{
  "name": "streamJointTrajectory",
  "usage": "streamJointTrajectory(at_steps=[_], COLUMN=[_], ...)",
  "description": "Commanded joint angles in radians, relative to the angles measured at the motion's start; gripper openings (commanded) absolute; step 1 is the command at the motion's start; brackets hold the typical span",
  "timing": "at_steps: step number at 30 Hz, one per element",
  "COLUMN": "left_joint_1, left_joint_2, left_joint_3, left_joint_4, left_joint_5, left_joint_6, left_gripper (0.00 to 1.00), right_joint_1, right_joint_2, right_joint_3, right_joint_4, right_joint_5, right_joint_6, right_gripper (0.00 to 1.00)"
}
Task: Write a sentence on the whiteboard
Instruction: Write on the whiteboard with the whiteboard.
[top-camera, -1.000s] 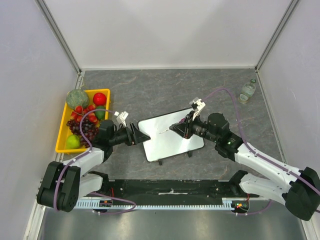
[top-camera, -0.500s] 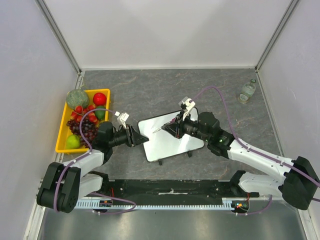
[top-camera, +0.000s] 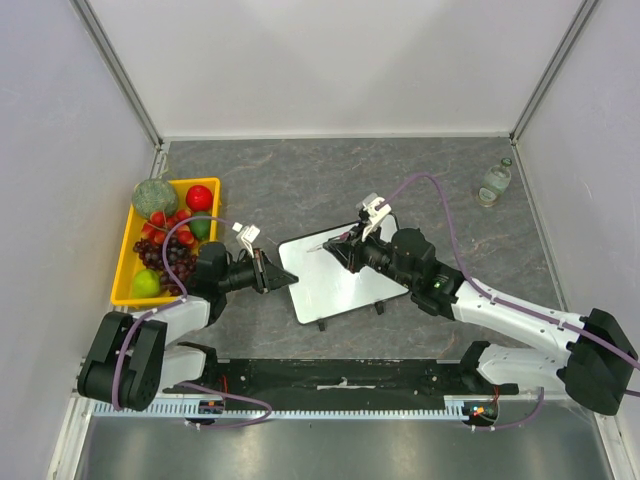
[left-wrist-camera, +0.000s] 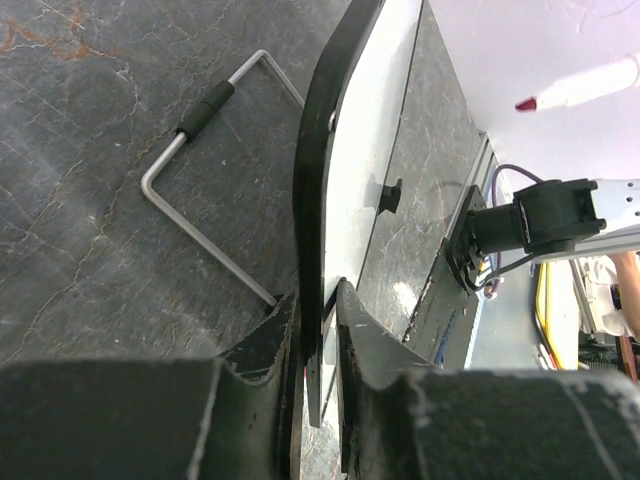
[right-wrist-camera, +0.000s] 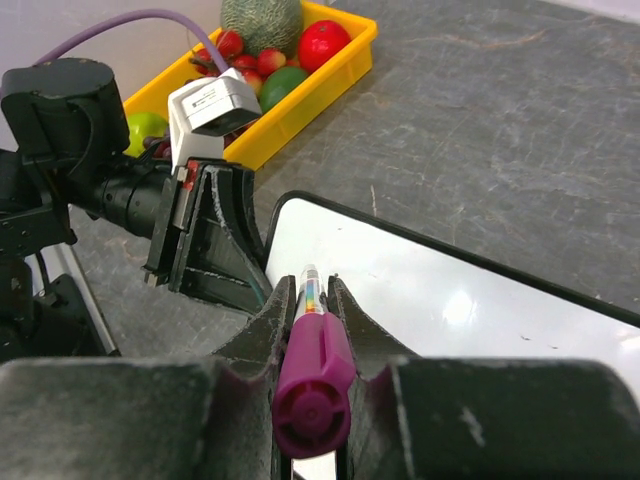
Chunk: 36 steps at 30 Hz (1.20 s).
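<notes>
The whiteboard (top-camera: 345, 282) lies tilted on its little feet in the middle of the table, and no sentence shows on its white face. My left gripper (top-camera: 283, 274) is shut on the board's left edge; in the left wrist view its jaws (left-wrist-camera: 318, 296) pinch the black frame (left-wrist-camera: 322, 150). From the right, my right gripper (top-camera: 352, 250) is shut on a marker (right-wrist-camera: 315, 345) with a magenta cap on its rear end. The marker's tip (left-wrist-camera: 527, 103) hovers over the board's upper left part (right-wrist-camera: 470, 290).
A yellow tray (top-camera: 122, 262) of fruit sits at the left, close behind my left arm. A small bottle (top-camera: 495, 182) stands at the far right. A wire stand (left-wrist-camera: 200, 105) rests on the dark stone table under the board. Grey walls enclose the table.
My left gripper has closed on the board's left edge. My right arm has carried the marker a little leftward, to the board's upper left.
</notes>
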Motion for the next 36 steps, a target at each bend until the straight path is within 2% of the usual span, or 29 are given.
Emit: streamJointTrajectory(at_steps=[1,25,36], left_joint_1=[0.001,0.0,0.001], left_joint_2=[0.009,0.021,0.025], left_joint_3=[0.01,0.002,0.006], left_joint_4=[0.03,0.073,0.07], left_joint_5=[0.021,0.042,0.042], left_joint_6=[0.018,0.007,0.008], left_gripper=[0.02,0.02,0.02], right_joint_1=[0.01,0.047,0.047], right_joint_2=[-0.001,0.171,0.205], right_joint_3=[0.032,0.109,0.092], right_joint_4=[0.082,0.18,0.198], right_joint_5=[0.069,0.157,0.204], right_joint_6=[-0.047,-0.07,-0.061], right_gripper=[0.0,0.0,0.0])
